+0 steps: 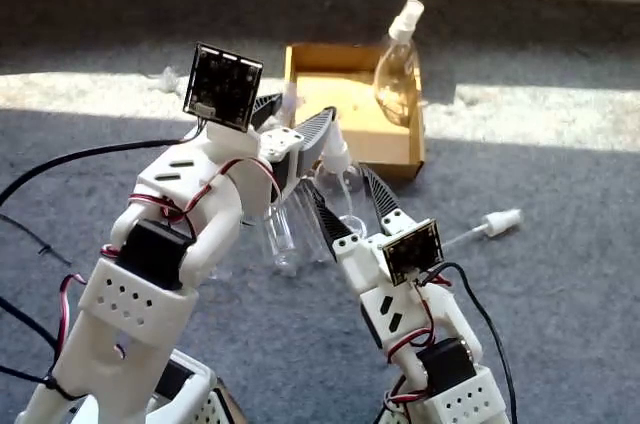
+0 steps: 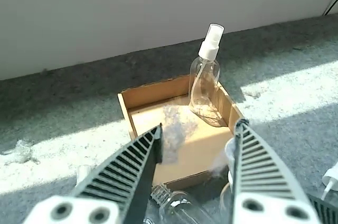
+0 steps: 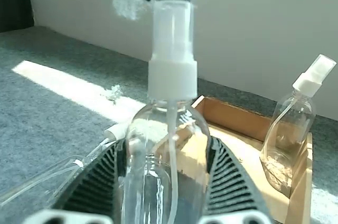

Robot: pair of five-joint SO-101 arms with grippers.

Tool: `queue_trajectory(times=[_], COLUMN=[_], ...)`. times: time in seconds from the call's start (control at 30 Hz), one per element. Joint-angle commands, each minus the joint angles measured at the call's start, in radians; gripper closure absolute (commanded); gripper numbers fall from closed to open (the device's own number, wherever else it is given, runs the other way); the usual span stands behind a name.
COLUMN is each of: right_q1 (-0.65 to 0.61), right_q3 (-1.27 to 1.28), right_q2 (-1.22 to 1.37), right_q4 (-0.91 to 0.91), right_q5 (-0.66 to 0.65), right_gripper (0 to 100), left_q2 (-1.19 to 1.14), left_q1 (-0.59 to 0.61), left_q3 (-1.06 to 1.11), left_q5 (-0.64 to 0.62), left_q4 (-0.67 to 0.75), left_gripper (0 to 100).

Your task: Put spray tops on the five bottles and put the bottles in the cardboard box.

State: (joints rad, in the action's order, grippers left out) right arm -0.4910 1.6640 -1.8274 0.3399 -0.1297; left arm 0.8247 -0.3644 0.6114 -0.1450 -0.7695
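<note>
The left claw [image 2: 199,126] gapes open; the right claw [image 3: 165,152] grips a spray-topped bottle [image 3: 169,123], base cut off.

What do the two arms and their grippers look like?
The left arm and right arm are white plastic with black motors; red, white and black wires loop along them. The left gripper and right gripper have black, ribbed, pointed fingers. A dark camera board sits at each wrist.
</note>
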Motion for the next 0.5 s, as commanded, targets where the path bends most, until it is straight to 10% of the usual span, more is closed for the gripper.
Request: queue_trajectory(times=[0.0,0.47], right_q1=[0.013,0.160], right_q3=[0.013,0.010], right_q2=[-0.010,-0.012], right_q4=[-0.021,-0.154], right_q5=[0.003,0.009], right_gripper=[99.5,99.5], left_q2=[-0.015,-0.015], left_q1=[-0.019,0.240], left_q3=[-0.028,-0.331], left_q5=[0.025,0.023], left_q4=[-0.003,-0.160], left_gripper=[79,79])
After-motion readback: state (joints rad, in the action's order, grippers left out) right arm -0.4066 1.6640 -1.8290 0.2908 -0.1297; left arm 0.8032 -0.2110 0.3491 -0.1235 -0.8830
